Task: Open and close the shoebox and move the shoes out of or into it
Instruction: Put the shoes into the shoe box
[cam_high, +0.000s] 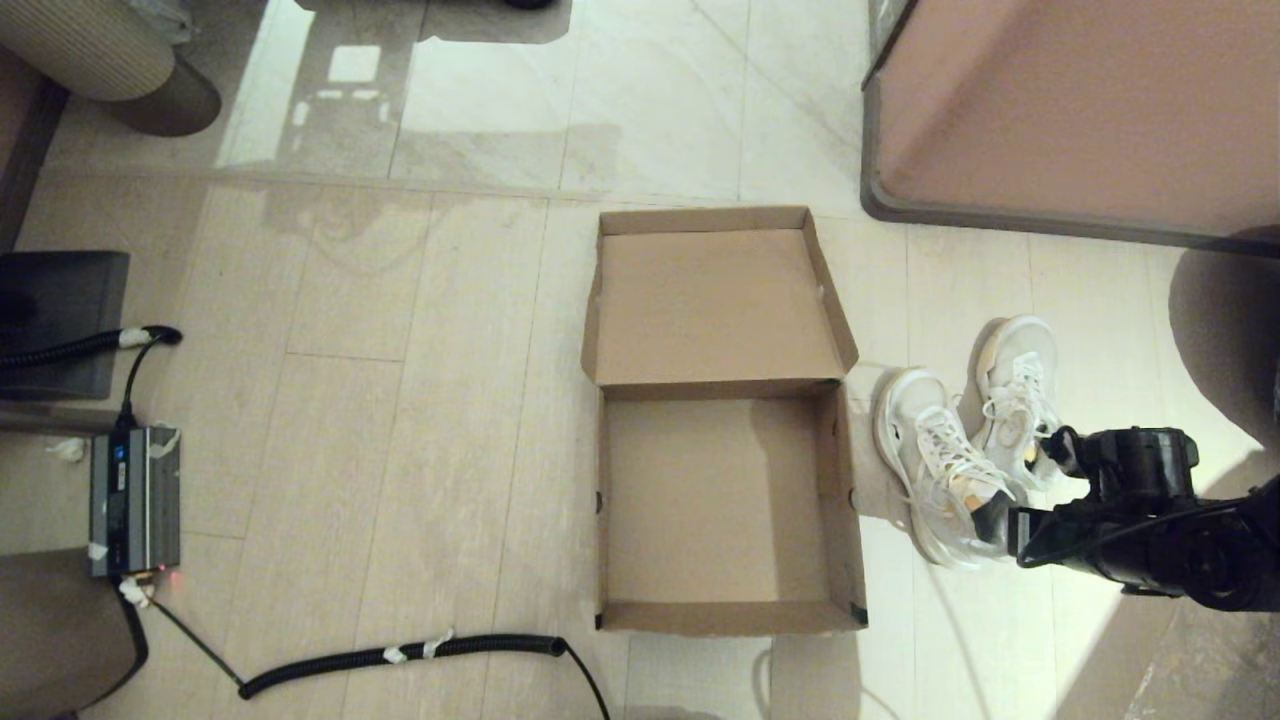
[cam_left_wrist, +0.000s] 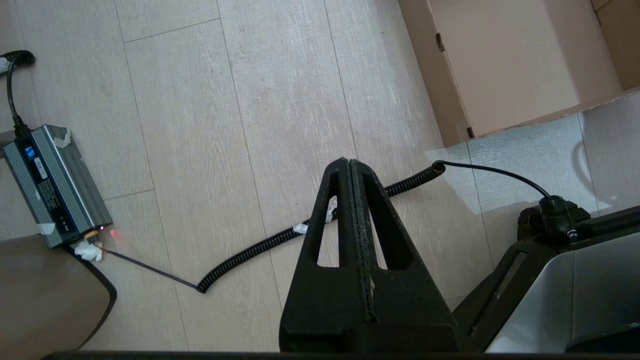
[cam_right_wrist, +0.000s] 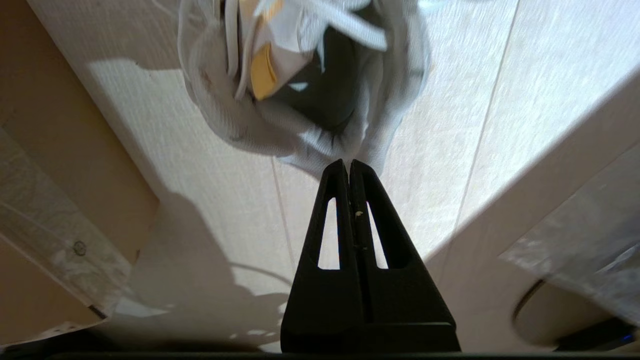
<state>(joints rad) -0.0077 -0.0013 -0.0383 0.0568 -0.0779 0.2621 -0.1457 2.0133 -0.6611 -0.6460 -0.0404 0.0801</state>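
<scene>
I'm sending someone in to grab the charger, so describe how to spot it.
Start at the open shoebox mid-floor and look far to its left. The charger lies flat there: a ribbed grey metal brick, taped, red light glowing, black coiled cable attached.

- The right arm (cam_high: 1150, 525) is matt black, built of blocky housings with a rounded wrist joint and thin dark cables running along it
- The right gripper (cam_right_wrist: 349, 167) has two black wedge-shaped fingers, each cut by a long slot, with a tiny pale speck near the seam
- The left gripper (cam_left_wrist: 349, 165) has the same black triangular fingers, with triangular cut-outs and rough, grainy inner pads
- Behind them sits a black-edged silver-grey body panel (cam_left_wrist: 575, 295) with a black plug and thin cable
</scene>
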